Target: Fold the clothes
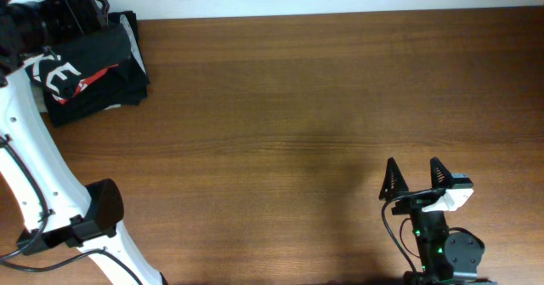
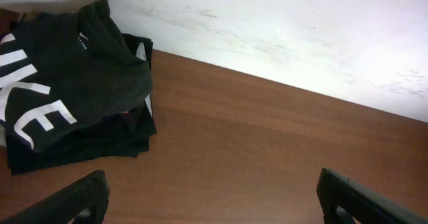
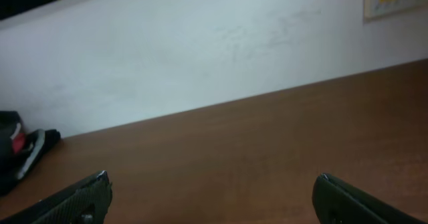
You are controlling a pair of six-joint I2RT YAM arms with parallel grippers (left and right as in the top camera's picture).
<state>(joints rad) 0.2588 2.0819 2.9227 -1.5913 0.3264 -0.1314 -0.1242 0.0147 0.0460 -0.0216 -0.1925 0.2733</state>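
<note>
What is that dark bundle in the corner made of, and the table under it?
The T-shirt looks like soft matte knit fabric, probably cotton or a blend: it sags in rounded folds and shows no shine. Its white lettering seems printed on. The table looks like wood or wood-look laminate: brown, with fine grain lines and a smooth finish with a faint sheen.

T-shirt point(image 2: 87, 77) lettering cut by left edge, lower layers mostly hidden

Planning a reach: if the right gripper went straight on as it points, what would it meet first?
Ahead of the right gripper only bare table shows, then likely the white wall.
</note>
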